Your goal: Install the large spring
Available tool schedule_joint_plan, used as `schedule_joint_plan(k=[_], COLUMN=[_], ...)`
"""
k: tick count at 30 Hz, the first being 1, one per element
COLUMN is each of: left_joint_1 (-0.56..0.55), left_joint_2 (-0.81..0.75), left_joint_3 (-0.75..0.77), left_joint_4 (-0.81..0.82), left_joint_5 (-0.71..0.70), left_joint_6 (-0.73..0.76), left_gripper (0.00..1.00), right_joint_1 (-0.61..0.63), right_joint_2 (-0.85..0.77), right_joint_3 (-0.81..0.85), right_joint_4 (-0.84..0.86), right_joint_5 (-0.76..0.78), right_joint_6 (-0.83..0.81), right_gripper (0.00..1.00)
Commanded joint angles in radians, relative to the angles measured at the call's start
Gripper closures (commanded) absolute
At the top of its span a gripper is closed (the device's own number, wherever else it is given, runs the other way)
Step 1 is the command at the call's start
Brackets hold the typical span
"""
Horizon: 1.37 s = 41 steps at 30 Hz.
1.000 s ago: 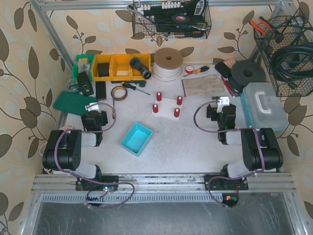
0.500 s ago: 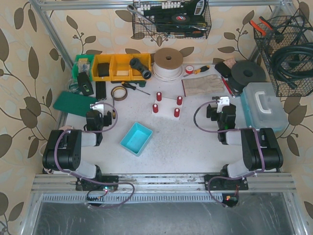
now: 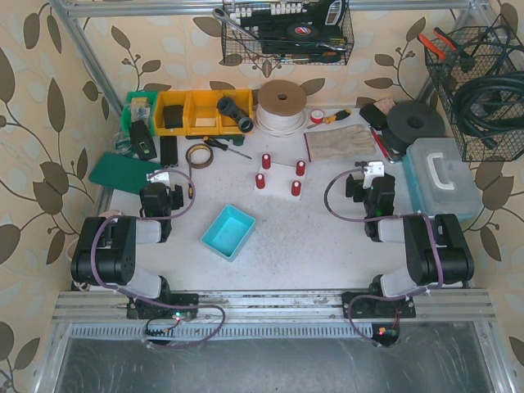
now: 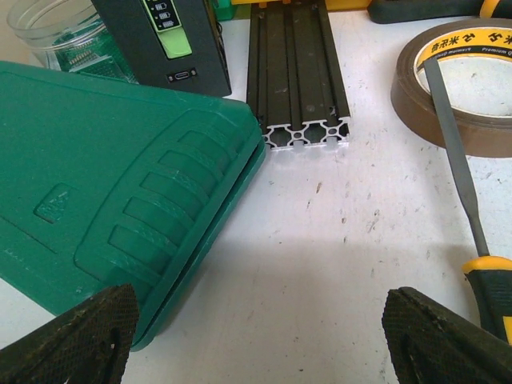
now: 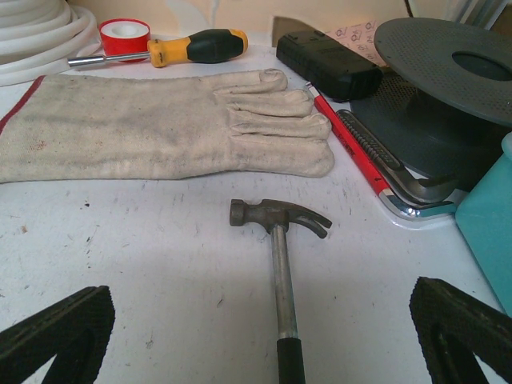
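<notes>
Although the task names a large spring, I cannot find it in any view. The tray (image 3: 228,233) looks bare from above, though a thin wire coil there might be too fine to make out. Beyond the tray, at mid-surface (image 3: 327,237), stand four red posts (image 3: 266,160) on a white base; I judge that the spring seats over one of them.

I expect the spring to be light, hard steel that is slick on my pads. It should give along its length, stay fairly stiff across the coils, and roll if nudged. I would take it across the coils near the middle, gently enough not to bend it, leaving one end free to drop over a post.

My left end effector (image 4: 264,336) is spread wide with nothing between its pads. My right end effector (image 5: 264,328) is equally wide and holds nothing.

Only the top view shows the posts, the tray and both arms together. The left wrist view instead shows a green case (image 4: 96,184), a black rail (image 4: 296,72) and a tape roll (image 4: 448,80) close up. The right wrist view shows a glove (image 5: 160,132) and a hammer (image 5: 276,240). Neither wrist camera faces the posts.
</notes>
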Motion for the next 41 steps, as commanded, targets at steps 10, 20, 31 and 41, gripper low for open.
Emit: schedule_joint_plan(k=[10, 20, 31, 41], left_joint_1=[0.006, 0.01, 0.01, 0.011], left_joint_2=[-0.016, -0.014, -0.005, -0.004], left_joint_3=[0.028, -0.006, 0.007, 0.009], left_joint_4=[0.012, 0.072, 0.053, 0.053], left_joint_5=[-0.018, 0.214, 0.031, 0.03], left_joint_6=[-0.015, 0.085, 0.003, 0.003], left_gripper=[0.14, 0.14, 0.14, 0.14], right_joint_1=[0.005, 0.004, 0.005, 0.005], right_joint_2=[0.006, 0.006, 0.005, 0.006], right_joint_3=[0.006, 0.006, 0.006, 0.006], right_joint_4=[0.015, 0.015, 0.015, 0.014], right_joint_5=[0.007, 0.007, 0.007, 0.007], right_joint_6=[-0.004, -0.004, -0.004, -0.004], right_gripper=[0.0, 0.0, 0.0, 0.0])
